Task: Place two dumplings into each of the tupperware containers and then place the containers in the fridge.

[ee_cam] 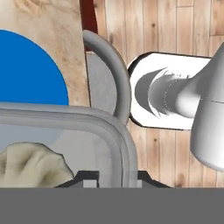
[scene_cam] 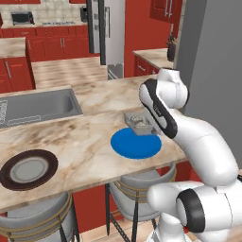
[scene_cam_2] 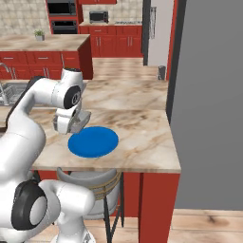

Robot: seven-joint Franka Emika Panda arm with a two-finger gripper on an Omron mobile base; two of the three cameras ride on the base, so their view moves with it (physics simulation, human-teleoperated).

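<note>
We see the gripper (ee_cam: 117, 177) closed on the rounded rim of a tupperware container (ee_cam: 65, 131): in the hand view one dark finger tip stands inside the rim and the other outside it, so the plastic wall is pinched between them. A pale crinkled dumpling (ee_cam: 33, 165) lies inside the container, close to the held side. We cannot tell from this view if a second one is in there too.

In the left base view the container (scene_cam: 138, 123) is at the far edge of the blue plate (scene_cam: 135, 143), partly behind the arm, and some pale lumps show inside it. In the right base view the gripper (scene_cam_2: 71, 124) hangs just over the left part of the blue plate (scene_cam_2: 93, 141), and we cannot say if the container touches the plate or is raised above it.

The plate rests on the marble counter (scene_cam: 90, 142), near its front edge. Far to the left on the same counter is a dark-brown plate (scene_cam: 28, 169), well apart from the blue one. Behind it, a grey sink (scene_cam: 35, 107) is set into the counter. A tall grey wall (scene_cam_2: 209, 95) stands just beside the counter's right end.
</note>
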